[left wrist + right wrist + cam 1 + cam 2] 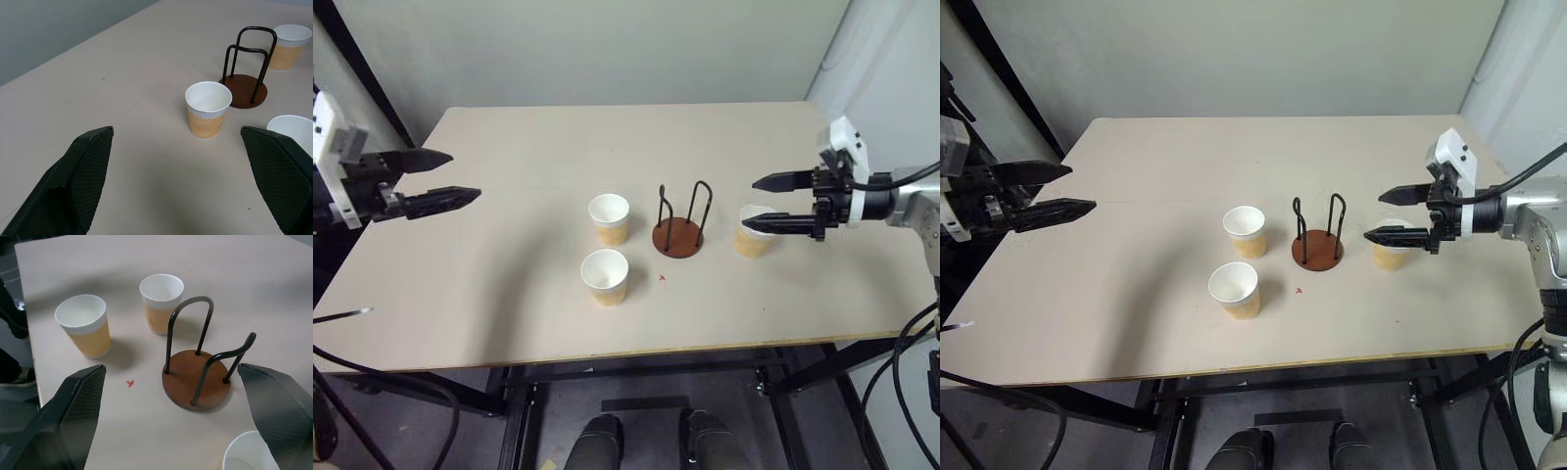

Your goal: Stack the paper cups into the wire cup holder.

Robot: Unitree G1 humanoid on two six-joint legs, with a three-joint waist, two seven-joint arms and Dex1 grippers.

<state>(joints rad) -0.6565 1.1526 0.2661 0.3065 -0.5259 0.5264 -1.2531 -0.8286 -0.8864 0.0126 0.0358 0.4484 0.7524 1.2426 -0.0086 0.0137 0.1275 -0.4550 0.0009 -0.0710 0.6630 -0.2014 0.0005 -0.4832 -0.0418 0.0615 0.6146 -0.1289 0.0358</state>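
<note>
Claws: left claw (pixel 465 174) apart | right claw (pixel 752 204) apart | wire cup holder (pixel 678 236) cupless

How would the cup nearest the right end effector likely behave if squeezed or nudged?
That paper cup looks thin-walled and empty, so it is probably light and would likely dent under a firm pinch. It stands upright on its narrower base, so a sideways nudge may tip it, after which it would probably roll.
</note>
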